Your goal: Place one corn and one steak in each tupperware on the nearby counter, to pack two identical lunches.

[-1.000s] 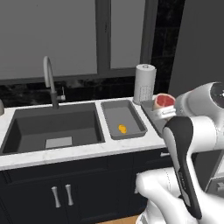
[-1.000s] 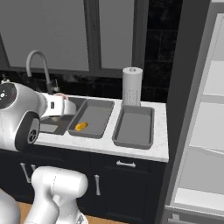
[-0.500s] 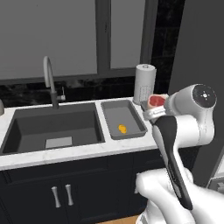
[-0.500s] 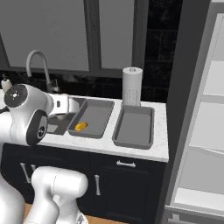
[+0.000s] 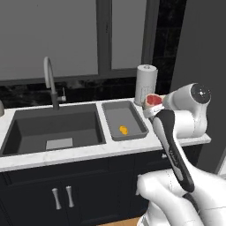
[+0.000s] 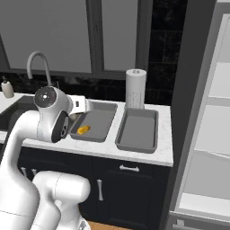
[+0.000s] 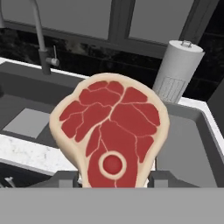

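Observation:
A red steak with a pale tan rim stands upright in my gripper, which is shut on its lower edge. In the left base view the steak hangs in the gripper just right of the left tupperware. A small corn lies in that grey tray. The right base view has the same corn in the left tupperware, and a second tupperware beside it holding nothing. Both stand on the white counter.
A paper towel roll stands behind the trays. The dark sink basin with its curved faucet lies to the left. A soap bottle is at the far left. A tall grey unit rises on the right.
The arm's upper joints have swung round and the gripper has carried the steak a little left, toward the trays. The corn and both trays have stayed put.

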Motion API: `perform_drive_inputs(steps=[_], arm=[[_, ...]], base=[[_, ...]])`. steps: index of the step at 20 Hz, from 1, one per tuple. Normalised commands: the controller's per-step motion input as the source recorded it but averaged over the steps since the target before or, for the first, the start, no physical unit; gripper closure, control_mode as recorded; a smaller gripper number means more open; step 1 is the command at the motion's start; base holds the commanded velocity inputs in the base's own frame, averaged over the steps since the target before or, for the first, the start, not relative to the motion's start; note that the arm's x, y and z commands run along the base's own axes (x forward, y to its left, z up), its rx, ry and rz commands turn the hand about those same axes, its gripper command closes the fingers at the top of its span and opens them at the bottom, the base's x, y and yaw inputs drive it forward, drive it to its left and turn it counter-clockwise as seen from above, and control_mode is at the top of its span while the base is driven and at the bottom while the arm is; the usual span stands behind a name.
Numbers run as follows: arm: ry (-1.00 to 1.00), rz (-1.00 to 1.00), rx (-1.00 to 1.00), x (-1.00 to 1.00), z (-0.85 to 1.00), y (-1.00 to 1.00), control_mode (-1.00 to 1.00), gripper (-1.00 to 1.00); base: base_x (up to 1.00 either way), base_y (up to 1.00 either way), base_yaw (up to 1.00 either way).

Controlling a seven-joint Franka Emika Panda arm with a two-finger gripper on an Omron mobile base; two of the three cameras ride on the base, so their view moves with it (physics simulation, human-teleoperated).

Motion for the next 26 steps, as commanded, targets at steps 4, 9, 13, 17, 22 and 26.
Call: perform_drive_inputs(steps=[4, 9, 13, 17, 22, 26], arm=[[0.01, 0.04, 0.0, 0.55, -0.27, 0.0, -1.0, 1.0], [0.06, 0.02, 0.0, 0.5, -0.41, 0.0, -1.0, 1.0], [0.04, 0.0, 0.0, 0.28, -0.41, 0.0, -1.0, 1.0], [0.05, 0.0, 0.0, 0.21, -0.29, 0.0, -1.0, 1.0], [0.0, 0.0, -0.01, 0.18, -0.23, 0.0, -1.0, 1.0], [0.0, 0.0, -0.01, 0.2, -0.19, 0.0, -1.0, 1.0]], base=[[0.0, 0.0, 0.0], [0.0, 0.0, 0.0], [0.0, 0.0, 0.0], [0.0, 0.0, 0.0], [0.0, 0.0, 0.0], [0.0, 0.0, 0.0]])
